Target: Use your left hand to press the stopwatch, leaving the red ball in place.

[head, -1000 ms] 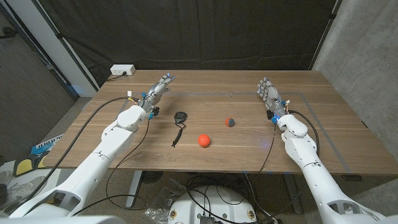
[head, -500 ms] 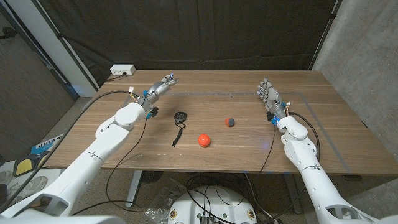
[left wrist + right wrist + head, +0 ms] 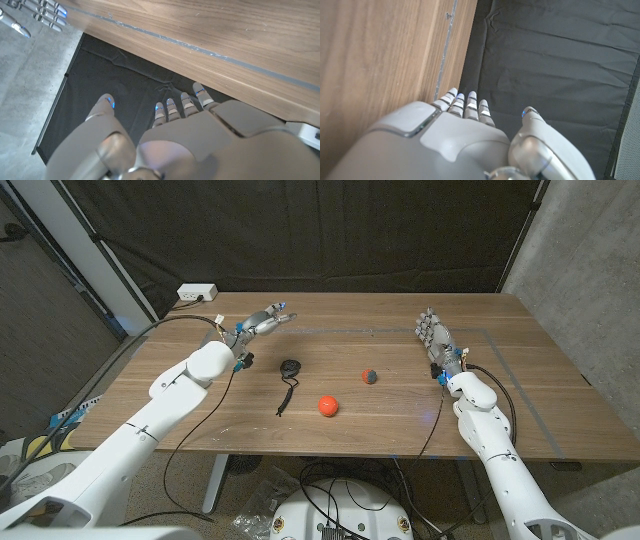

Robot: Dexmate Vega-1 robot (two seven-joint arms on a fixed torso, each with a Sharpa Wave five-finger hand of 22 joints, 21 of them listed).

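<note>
The black stopwatch (image 3: 290, 367) lies on the wooden table (image 3: 400, 415) left of the middle, its dark cord trailing toward the front edge. The red ball (image 3: 328, 405) sits to its right and nearer the front. My left hand (image 3: 262, 323) is raised behind and to the left of the stopwatch, fingers apart, holding nothing; the left wrist view shows its fingers (image 3: 172, 107) pointing past the table's far edge. My right hand (image 3: 436, 338) stands at the right with fingers straight and empty, seen from behind as the right hand (image 3: 465, 130) in its wrist view.
A small grey and red object (image 3: 369, 376) lies right of the stopwatch. A white power strip (image 3: 197, 293) sits at the table's back left corner. A black curtain (image 3: 350, 230) hangs behind the table. Cables run along the left arm.
My left forearm has swung outward and its hand has shifted toward the table's middle, closer to the stopwatch. The right hand, ball and stopwatch stay where they were.
</note>
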